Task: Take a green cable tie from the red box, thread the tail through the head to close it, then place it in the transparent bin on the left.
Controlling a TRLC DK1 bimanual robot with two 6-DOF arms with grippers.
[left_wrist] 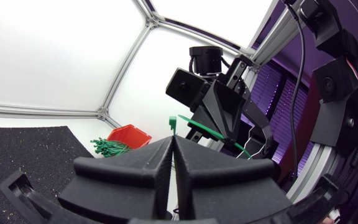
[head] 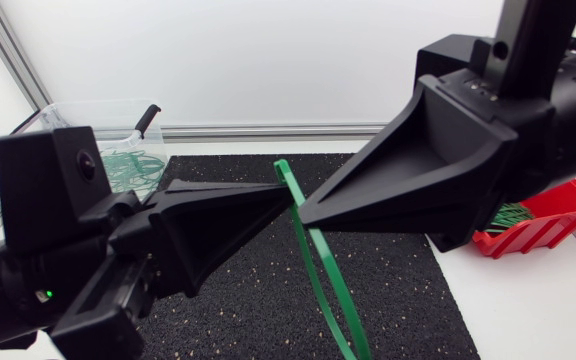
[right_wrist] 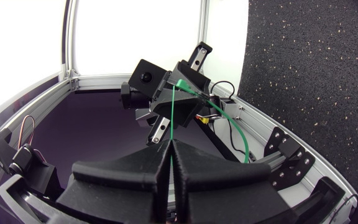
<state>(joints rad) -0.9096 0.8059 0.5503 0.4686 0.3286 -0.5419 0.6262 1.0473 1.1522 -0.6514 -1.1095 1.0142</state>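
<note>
Raised above the black mat (head: 388,290), the left tool (head: 288,193) and right tool (head: 304,212) meet tip to tip. Each is clamped tight on the green cable tie (head: 330,270): the left just under its head, the right on the strap, which hangs toward the surface's (head: 528,300) near edge. The red box (head: 543,228) sits by the right edge and the transparent bin (head: 93,112) at the far left corner, both holding ties.

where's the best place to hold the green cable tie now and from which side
Likely the strap just under its head, from the side, fingers on the flat faces. The green cable tie hangs down long and thin; by the head it flexes least, which is where the left gripper pinches it.
</note>
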